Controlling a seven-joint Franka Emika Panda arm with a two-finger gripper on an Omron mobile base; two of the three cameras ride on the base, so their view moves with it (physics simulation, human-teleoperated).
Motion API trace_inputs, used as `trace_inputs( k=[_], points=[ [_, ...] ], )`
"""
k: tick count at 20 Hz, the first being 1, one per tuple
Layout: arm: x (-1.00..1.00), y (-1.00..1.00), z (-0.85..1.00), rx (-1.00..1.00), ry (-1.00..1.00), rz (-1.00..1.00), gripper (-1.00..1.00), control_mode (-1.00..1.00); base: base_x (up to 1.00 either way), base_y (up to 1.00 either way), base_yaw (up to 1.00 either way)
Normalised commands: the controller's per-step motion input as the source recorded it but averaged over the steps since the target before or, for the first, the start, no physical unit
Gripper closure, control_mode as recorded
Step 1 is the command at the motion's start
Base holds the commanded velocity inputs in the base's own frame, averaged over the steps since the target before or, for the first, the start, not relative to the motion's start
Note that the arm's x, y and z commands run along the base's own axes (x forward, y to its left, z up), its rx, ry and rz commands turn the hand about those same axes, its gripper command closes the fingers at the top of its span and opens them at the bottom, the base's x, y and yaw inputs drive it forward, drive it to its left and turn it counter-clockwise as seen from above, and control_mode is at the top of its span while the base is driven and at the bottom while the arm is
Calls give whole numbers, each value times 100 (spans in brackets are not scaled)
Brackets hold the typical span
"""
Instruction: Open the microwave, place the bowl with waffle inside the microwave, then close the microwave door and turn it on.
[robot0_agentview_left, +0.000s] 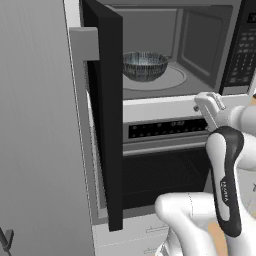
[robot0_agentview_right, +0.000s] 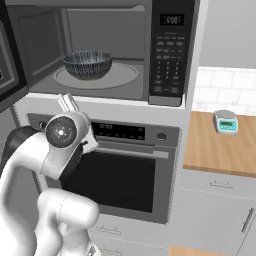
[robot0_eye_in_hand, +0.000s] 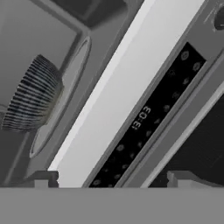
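Note:
The microwave (robot0_agentview_left: 200, 45) stands open, and its black microwave door (robot0_agentview_left: 106, 115) is swung out to the left with the grey bar handle (robot0_agentview_left: 82, 100) at its edge. Inside, the patterned grey bowl (robot0_agentview_left: 145, 65) (robot0_agentview_right: 87, 64) sits upright on the round turntable (robot0_agentview_right: 117, 77). I cannot tell what lies in the bowl. My gripper (robot0_agentview_left: 212, 103) (robot0_agentview_right: 68, 102) hangs open and empty just below and outside the microwave's front sill, apart from the bowl. In the hand view the bowl (robot0_eye_in_hand: 33, 100) lies at the left, with my fingertips (robot0_eye_in_hand: 41, 179) spread wide at the bottom.
The keypad (robot0_agentview_right: 167, 55) runs down the microwave's right side. Below is the silver-fronted oven (robot0_agentview_right: 120, 175) with its clock panel (robot0_eye_in_hand: 144, 118). A small scale (robot0_agentview_right: 225, 121) stands on the wooden counter (robot0_agentview_right: 220, 150) to the right. A tall grey cabinet wall (robot0_agentview_left: 35, 125) flanks the door.

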Motion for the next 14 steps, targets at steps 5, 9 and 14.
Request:
trace_inputs(
  k=[5, 9, 14],
  points=[
    [-48, 0, -69, -41, -12, -3, -100, -100, 0, 0, 0],
    [-1, 0, -57, -32, -31, -13, -100, -100, 0, 0, 0],
    [6, 0, -70, -25, -48, -16, -100, -100, 0, 0, 0]
  ],
)
